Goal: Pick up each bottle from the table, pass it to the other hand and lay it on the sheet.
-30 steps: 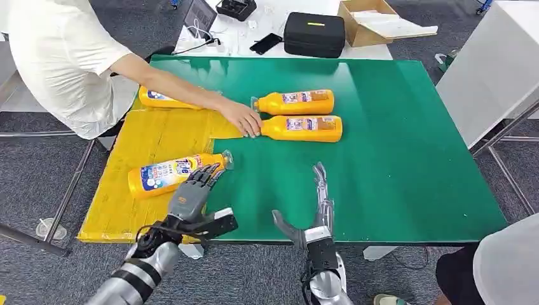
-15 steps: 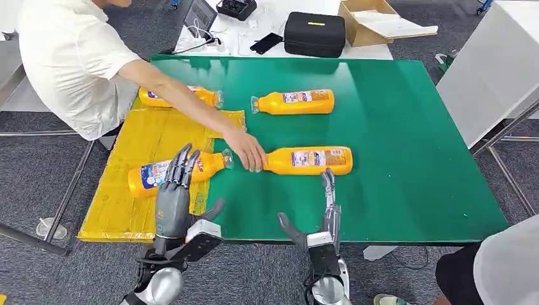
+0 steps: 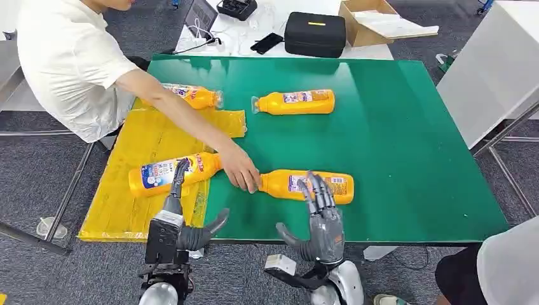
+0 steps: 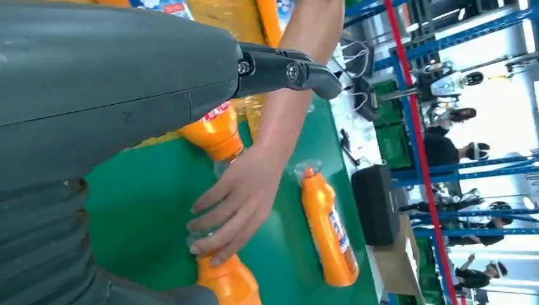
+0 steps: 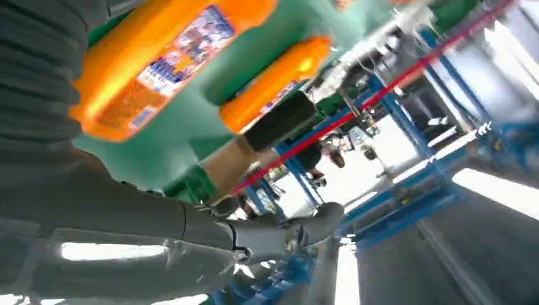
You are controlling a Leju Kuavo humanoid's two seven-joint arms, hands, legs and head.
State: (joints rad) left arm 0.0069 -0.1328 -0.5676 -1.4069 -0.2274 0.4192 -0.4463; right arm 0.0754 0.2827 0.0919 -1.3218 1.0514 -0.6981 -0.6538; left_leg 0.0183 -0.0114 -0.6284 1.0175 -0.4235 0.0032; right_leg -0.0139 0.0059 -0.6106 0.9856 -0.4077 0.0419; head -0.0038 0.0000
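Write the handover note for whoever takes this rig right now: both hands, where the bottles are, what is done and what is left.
Left hand: open, holds nothing, raised at the near table edge beside the yellow sheet.
Right hand: open, holds nothing, fingers up in front of the near bottle.
A person's hand rests on the neck of that near bottle, which lies on the green table.
Done: two orange bottles lie on the sheet, one near, one at the far end.
Left: the near bottle and the far bottle, both on the bare table. Wait for the person's hand to clear before grasping.
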